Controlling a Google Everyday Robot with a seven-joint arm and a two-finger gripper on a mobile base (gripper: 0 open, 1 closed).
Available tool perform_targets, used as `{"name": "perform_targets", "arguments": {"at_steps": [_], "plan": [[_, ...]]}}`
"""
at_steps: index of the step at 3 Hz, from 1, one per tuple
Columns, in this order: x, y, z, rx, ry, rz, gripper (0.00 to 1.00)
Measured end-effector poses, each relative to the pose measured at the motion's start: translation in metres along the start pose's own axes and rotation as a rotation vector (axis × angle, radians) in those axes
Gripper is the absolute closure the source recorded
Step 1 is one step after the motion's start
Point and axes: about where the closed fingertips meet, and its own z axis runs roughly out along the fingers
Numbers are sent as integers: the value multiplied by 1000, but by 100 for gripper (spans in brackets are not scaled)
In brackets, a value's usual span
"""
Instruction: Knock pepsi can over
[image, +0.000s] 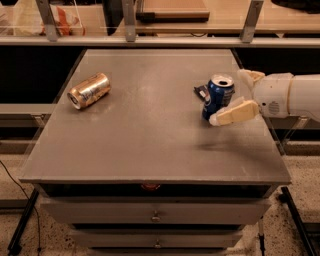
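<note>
Your tool (231, 97) is sitting wide open, gripping nothing, at three o'clock of the pepsi can (218, 97), which is standing toward the tabletop's (150, 145) three o'clock side. The can is probably light and slick, so you should be pushing near its rim.

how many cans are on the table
2. The blue can stands at the right, the open gripper beside it; the gold can lies on its side at the left. None looks hidden.

At the frame's right edge we see our gripper (227, 98): two cream, blunt-tipped fingers (236, 113) set apart, joined to a smooth white cylindrical arm (296, 97).
</note>
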Motion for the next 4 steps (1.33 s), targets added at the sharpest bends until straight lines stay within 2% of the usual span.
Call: {"name": "perform_targets", "arguments": {"at_steps": [2,4], "plan": [[19,-14,11,-15,-119,67,0],[20,-16,23,-53,-220,96,0]]}}
